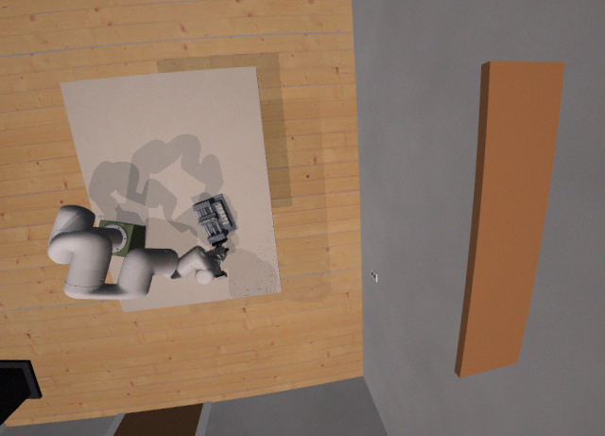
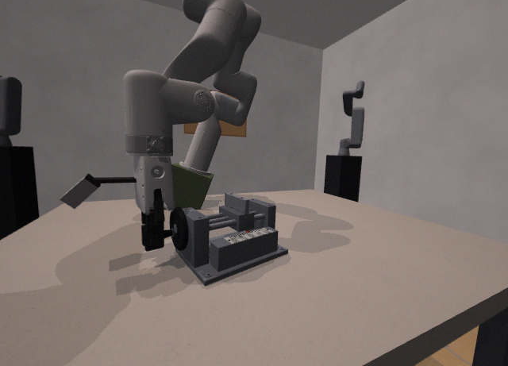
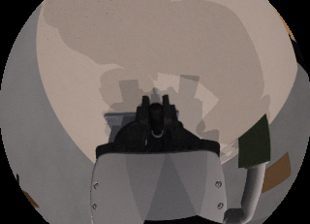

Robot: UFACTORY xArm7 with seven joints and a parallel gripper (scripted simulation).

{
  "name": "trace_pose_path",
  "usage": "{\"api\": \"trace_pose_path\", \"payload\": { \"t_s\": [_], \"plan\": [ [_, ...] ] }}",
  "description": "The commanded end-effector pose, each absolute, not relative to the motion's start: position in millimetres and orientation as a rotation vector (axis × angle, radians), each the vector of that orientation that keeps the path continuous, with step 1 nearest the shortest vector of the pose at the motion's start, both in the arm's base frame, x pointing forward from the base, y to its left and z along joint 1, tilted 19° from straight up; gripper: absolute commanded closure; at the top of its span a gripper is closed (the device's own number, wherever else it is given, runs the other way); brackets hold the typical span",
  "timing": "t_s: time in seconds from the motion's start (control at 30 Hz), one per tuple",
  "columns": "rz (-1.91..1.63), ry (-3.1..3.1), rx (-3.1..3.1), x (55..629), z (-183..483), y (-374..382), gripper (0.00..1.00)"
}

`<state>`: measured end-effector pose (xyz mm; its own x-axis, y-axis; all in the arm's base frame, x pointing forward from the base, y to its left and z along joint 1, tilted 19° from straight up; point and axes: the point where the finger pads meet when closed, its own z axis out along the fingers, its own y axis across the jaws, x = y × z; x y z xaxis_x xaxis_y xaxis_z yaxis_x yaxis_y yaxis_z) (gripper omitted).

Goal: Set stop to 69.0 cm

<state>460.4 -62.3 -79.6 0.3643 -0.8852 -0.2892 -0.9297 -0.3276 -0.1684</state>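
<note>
Exterior view: my gripper (image 2: 152,231) clamped on crank knob (image 2: 167,232) of handwheel (image 2: 178,229), low side, for turning; stop (image 2: 239,212) mid-rail on fixture (image 2: 246,247), table (image 2: 369,280) centre.

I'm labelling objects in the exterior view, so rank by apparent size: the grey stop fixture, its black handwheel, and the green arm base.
Largest to smallest as they look:
1. Grey stop fixture
2. Green arm base, partly hidden
3. Black handwheel, its handle in the gripper
</note>
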Motion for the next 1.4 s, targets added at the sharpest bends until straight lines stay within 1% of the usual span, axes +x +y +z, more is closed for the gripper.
{"api": "trace_pose_path", "payload": {
  "t_s": [0.0, 0.63, 1.37],
  "plan": [
    [0.204, 1.605, -2.326, 457, -73, -67, 0.94],
    [0.204, 1.605, -2.326, 463, -45, -74, 0.94],
    [0.204, 1.605, -2.326, 495, -37, -63, 0.94]
  ]
}}
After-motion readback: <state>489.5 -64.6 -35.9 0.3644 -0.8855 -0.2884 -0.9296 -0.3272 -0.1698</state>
